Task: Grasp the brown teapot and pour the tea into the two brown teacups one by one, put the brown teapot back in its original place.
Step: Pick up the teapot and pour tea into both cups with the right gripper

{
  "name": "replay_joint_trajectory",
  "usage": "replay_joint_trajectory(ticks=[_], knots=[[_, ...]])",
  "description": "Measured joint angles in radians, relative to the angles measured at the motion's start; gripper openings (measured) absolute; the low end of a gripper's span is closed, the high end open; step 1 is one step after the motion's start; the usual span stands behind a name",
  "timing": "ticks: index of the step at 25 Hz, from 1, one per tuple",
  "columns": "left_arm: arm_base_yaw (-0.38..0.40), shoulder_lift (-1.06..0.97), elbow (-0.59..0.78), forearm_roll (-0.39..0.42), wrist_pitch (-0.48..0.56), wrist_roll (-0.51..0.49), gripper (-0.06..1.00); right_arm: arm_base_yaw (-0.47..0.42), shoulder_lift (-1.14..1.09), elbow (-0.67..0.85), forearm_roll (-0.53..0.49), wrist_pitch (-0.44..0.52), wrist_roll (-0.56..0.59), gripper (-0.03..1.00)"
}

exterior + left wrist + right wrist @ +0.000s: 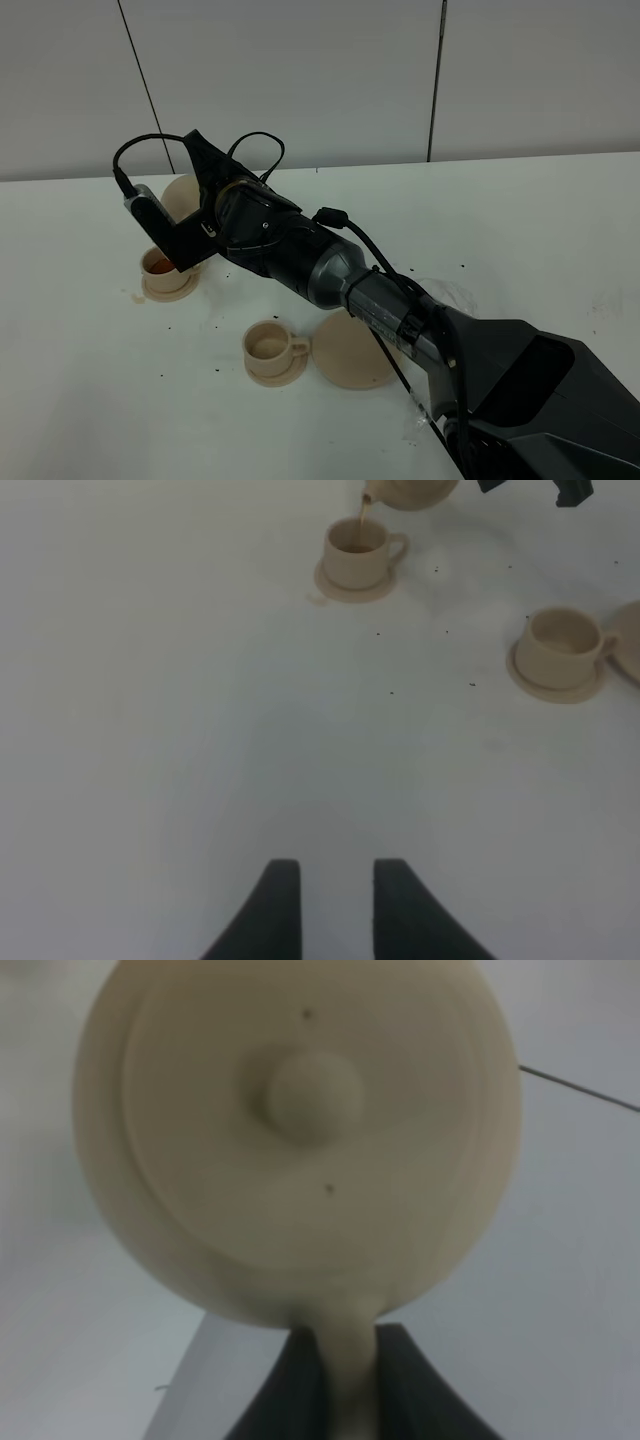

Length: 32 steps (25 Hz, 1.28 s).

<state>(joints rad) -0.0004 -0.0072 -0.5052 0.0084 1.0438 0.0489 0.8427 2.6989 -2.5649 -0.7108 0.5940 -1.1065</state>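
Observation:
The brown teapot [181, 194] hangs tilted above the far left teacup [163, 268], mostly hidden behind my right gripper [176, 218]. In the right wrist view its knobbed lid [300, 1095] fills the frame, and the right gripper [340, 1385] is shut on the loop handle [345, 1360]. The left wrist view shows the teapot [412, 490] sending a thin stream of tea [365, 510] into that teacup [355, 550]. The second teacup [270, 348] [563, 648] stands on its saucer nearer the front. Beside it lies the wide saucer [350, 352] with nothing on it. My left gripper [337, 905] is open over bare table.
Small dark specks [391, 691] are scattered on the white table [80, 380] around the cups. A little spilled liquid marks the table beside the far cup's saucer [318, 597]. The right arm's dark body [520, 390] crosses the table's front right.

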Motion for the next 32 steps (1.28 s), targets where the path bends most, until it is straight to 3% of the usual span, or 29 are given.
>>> replay_joint_trajectory(ticks=[32], knots=[[0.000, 0.000, 0.000, 0.000, 0.000, 0.000, 0.25, 0.000, 0.000, 0.000, -0.001, -0.014, -0.011, 0.09]])
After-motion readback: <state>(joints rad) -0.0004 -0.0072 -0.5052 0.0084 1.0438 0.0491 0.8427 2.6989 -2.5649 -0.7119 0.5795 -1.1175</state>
